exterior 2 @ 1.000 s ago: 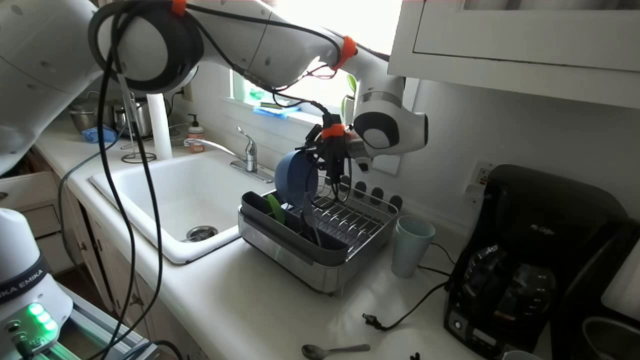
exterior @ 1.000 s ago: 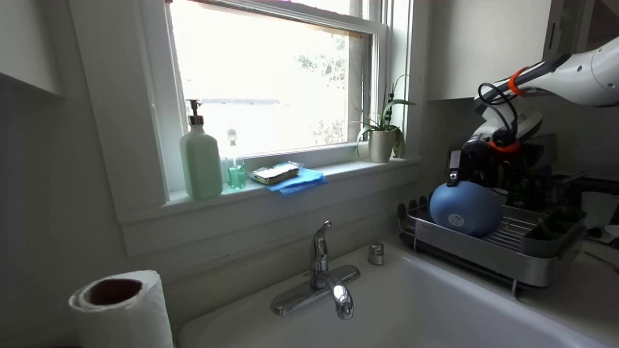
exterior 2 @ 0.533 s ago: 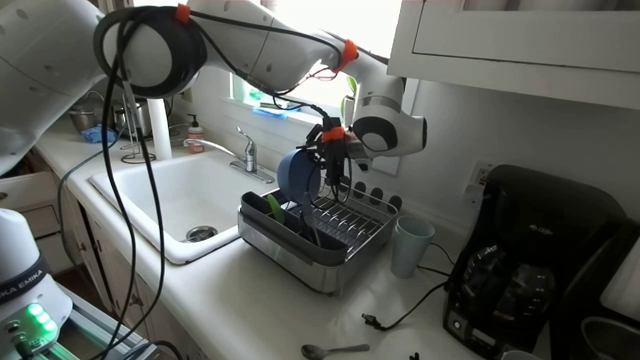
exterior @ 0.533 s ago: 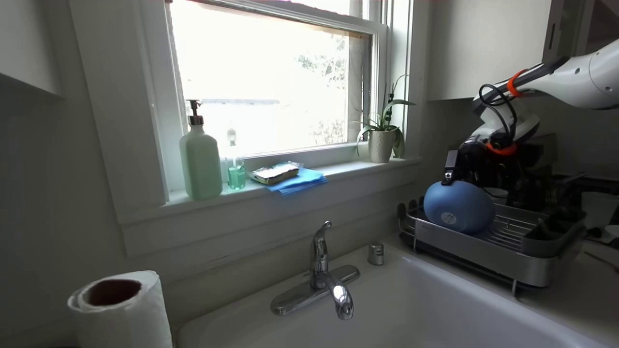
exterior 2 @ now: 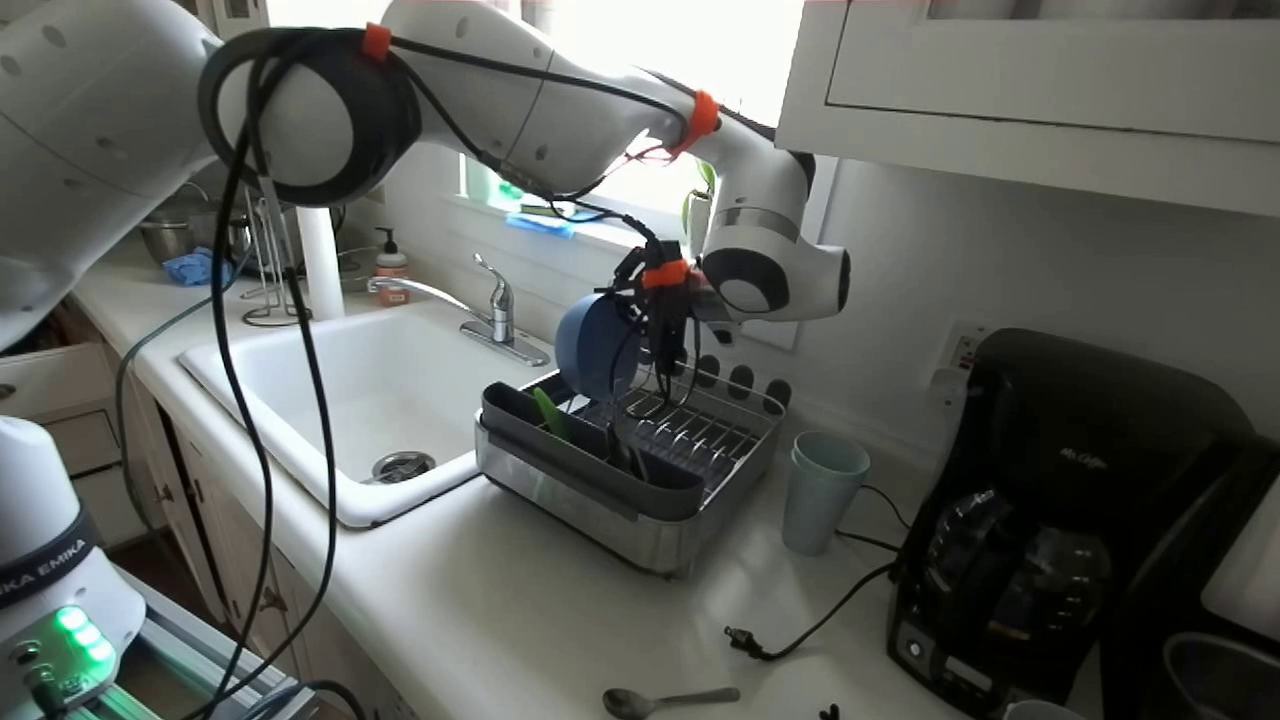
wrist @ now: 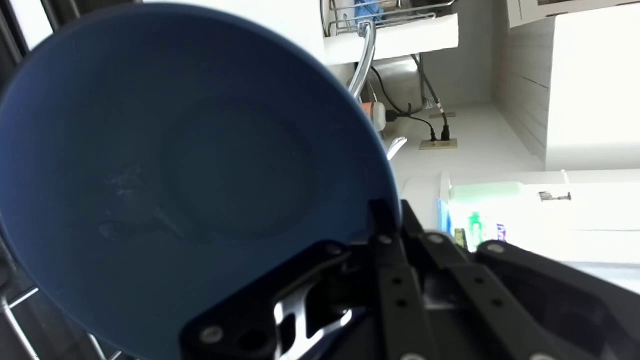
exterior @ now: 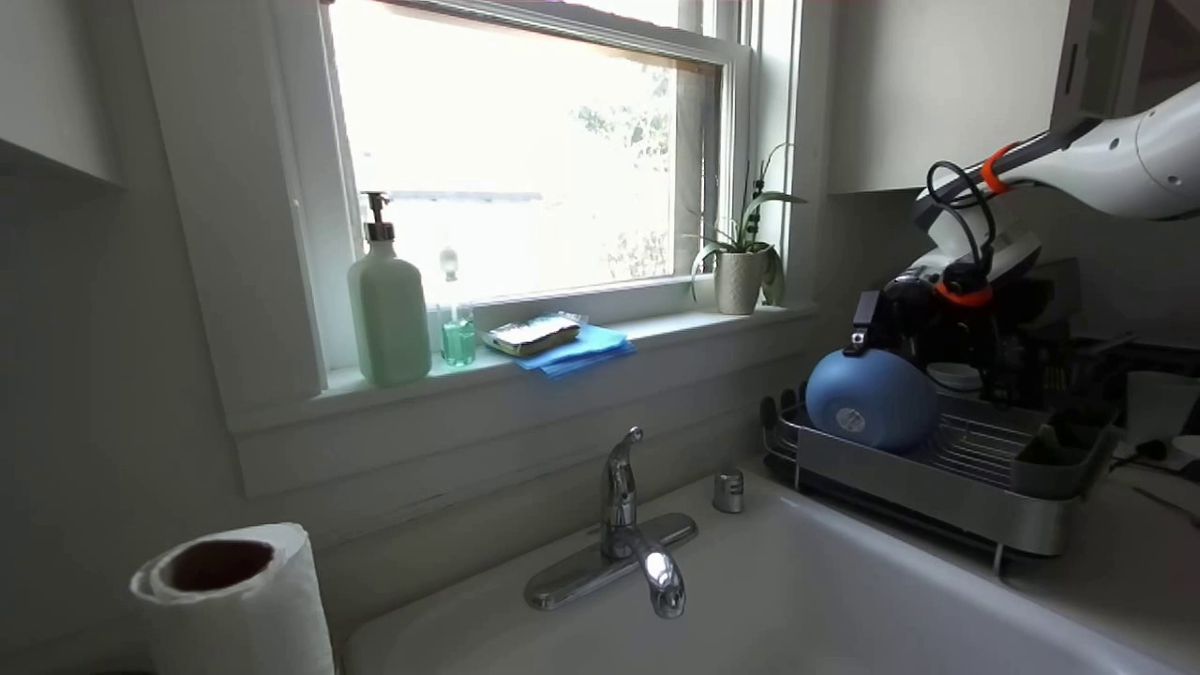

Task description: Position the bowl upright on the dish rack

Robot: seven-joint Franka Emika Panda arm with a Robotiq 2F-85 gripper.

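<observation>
Bowl on edge at the dish rack, rim pinched in the gripper; placing judged nearly complete, seating unconfirmed, release outstanding.

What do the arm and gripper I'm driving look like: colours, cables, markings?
The arm is white, with rounded segments and dark trim at the joints. Orange bands strap black cables along it. Its white base has a dark band reading KA EMIKA, its start cut off, and green lights. The gripper is black, with angular linkage bars and pale screw heads.
</observation>
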